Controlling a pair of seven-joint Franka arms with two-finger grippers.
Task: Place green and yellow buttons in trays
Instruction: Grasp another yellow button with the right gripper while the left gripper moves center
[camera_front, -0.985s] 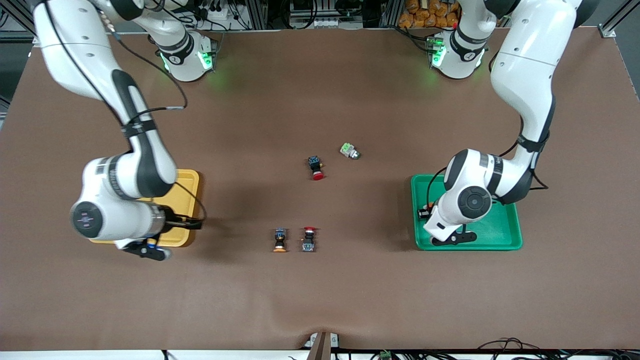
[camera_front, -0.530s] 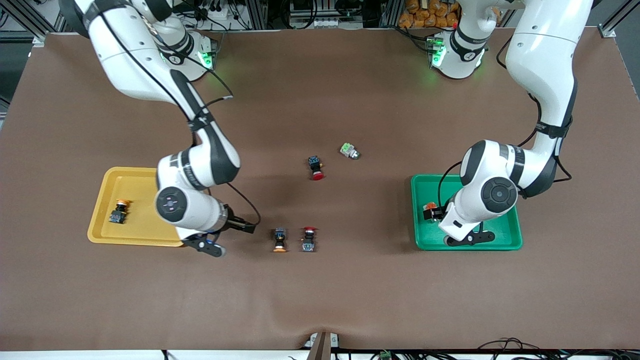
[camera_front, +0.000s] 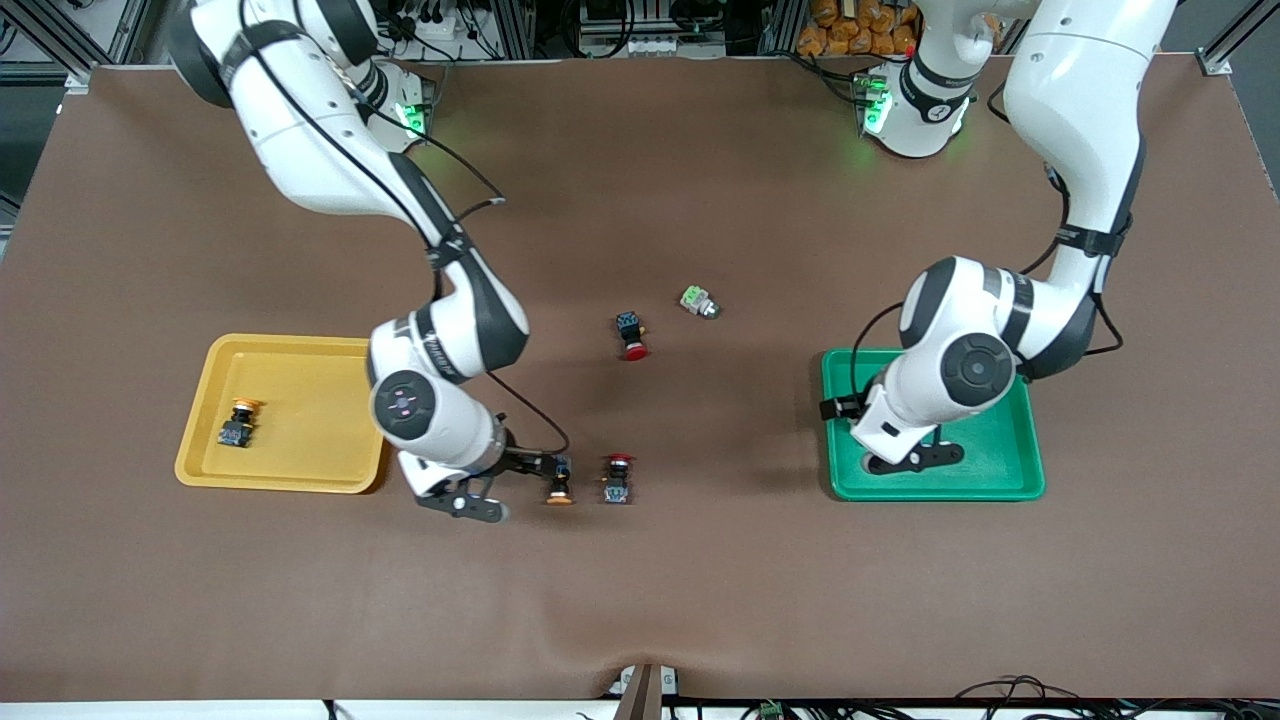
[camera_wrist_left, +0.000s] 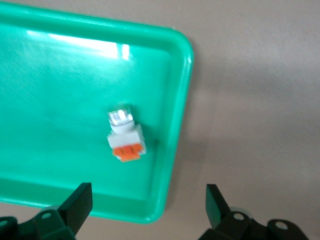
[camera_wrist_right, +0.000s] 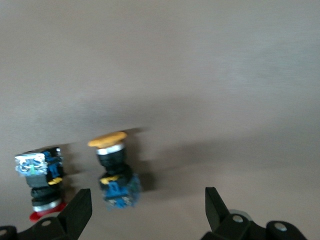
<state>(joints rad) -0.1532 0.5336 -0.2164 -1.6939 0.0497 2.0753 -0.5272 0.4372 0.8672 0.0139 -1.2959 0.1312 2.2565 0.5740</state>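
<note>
The right gripper (camera_wrist_right: 145, 212) hangs low over the table (camera_front: 700, 600) with its fingers (camera_wrist_right: 80, 210) spread wide and grasping nothing, just beside a yellow-capped button (camera_wrist_right: 114, 170) that lies on its side between the yellow tray (camera_front: 290, 350) and a red-capped switch (camera_front: 617, 478). That red-capped switch lies clearly apart from the yellow-capped one, on the side toward the left arm's end. In the yellow tray rests another yellow-capped button (camera_front: 238, 422), well apart from the rim.

The left gripper (camera_wrist_left: 145, 210) is over the green tray (camera_wrist_left: 170, 150), near its edge, fingers (camera_wrist_left: 77, 205) released and empty. Under it, inside the tray, lies a white-grey button with an orange top (camera_wrist_left: 125, 137), close to the rim but not touching it.

Toward the middle of the table, farther from the front camera, a second red-capped switch (camera_front: 630, 336) lies near a white-grey button with a light-green top (camera_front: 699, 302), the two apart from each other.
</note>
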